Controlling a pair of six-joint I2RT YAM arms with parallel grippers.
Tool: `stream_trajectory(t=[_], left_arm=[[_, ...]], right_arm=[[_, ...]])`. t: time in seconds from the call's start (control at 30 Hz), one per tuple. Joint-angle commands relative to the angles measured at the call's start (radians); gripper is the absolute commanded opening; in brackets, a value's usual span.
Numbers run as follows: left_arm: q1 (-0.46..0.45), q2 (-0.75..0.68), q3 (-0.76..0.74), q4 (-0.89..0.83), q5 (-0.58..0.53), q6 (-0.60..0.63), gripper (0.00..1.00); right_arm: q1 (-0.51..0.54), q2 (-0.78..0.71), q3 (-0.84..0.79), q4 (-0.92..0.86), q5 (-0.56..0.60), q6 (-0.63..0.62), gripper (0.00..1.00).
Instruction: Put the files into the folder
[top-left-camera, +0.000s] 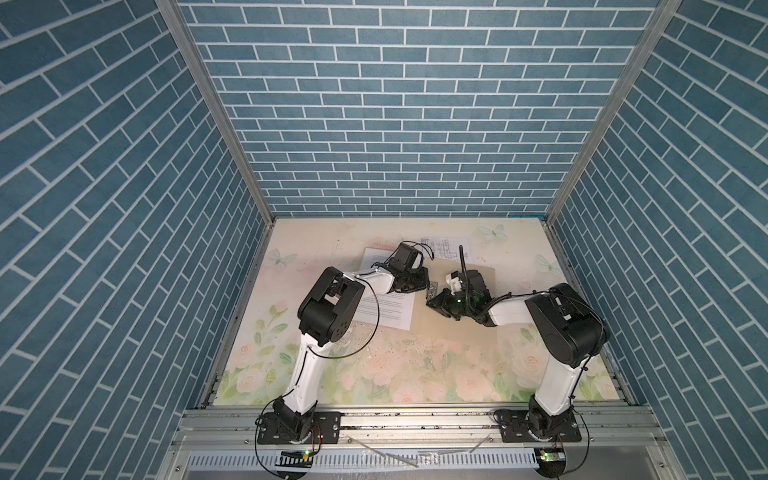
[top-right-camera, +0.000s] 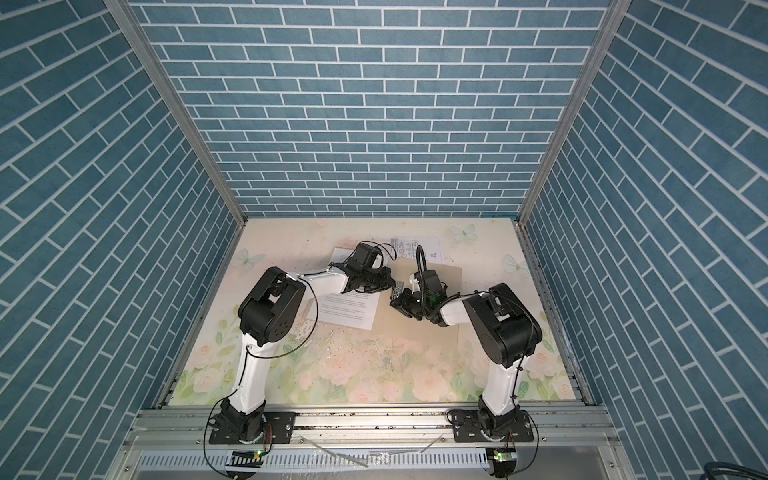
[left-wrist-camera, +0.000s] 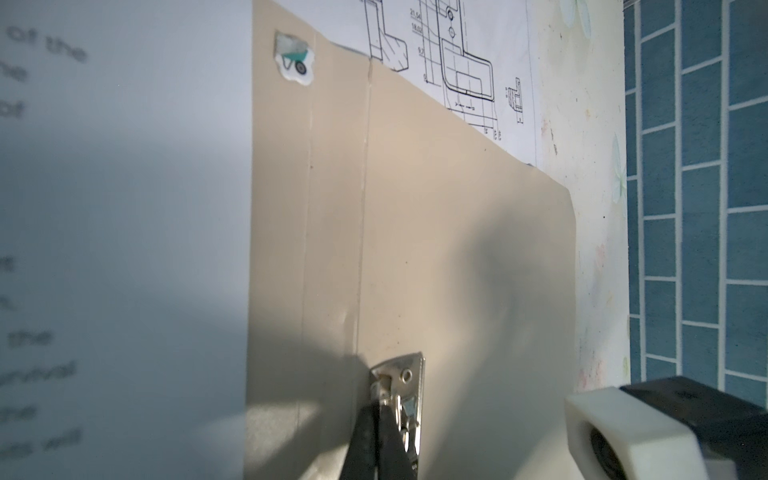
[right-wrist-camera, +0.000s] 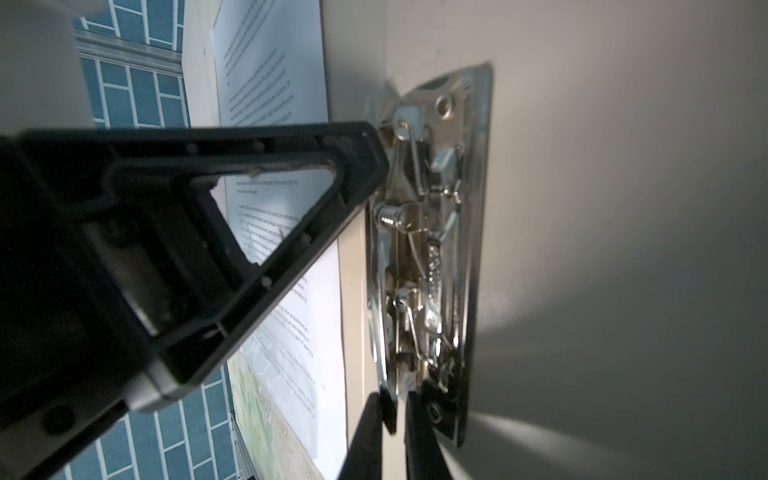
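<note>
folder of plain beige card (left-wrist-camera: 457, 249) lies open and flat on the flowery table (top-left-camera: 374, 374), a bit past the middle toward 12 o'clock in both top views. white paper sheet full of small text (top-left-camera: 386, 311) lies over the folder's 9 o'clock half. only blurry bits of it can be read, like "of the" and "the". white paper sheet with black line drawings (left-wrist-camera: 461, 54) lies at the folder's 12 o'clock side, with its near edge tucked under the card. small numbers on it read "21,56", "18,02" and "9,7". a little sticker of a teal wheelbarrow (left-wrist-camera: 293, 58) sits on the folder near the fold. a shiny silver metal clip (right-wrist-camera: 432, 249) is fixed by the fold. the left gripper (left-wrist-camera: 380, 419) is pressed together, its tip touching the clip's 12 o'clock end. the right gripper (right-wrist-camera: 400, 424) pinches the clip's 6 o'clock end.
</note>
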Motion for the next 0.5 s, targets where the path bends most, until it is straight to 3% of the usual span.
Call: stream_trajectory(t=[0.0, 0.47], left_arm=[[0.004, -0.018, -0.027, -0.05, -0.033, 0.023, 0.06], [0.004, -0.023, -0.032, -0.047, -0.033, 0.024, 0.06]], right_arm=[[-0.001, -0.019, -0.03, -0.06, 0.034, 0.013, 0.12], [-0.001, -0.016, -0.036, -0.059, 0.04, 0.014, 0.12]])
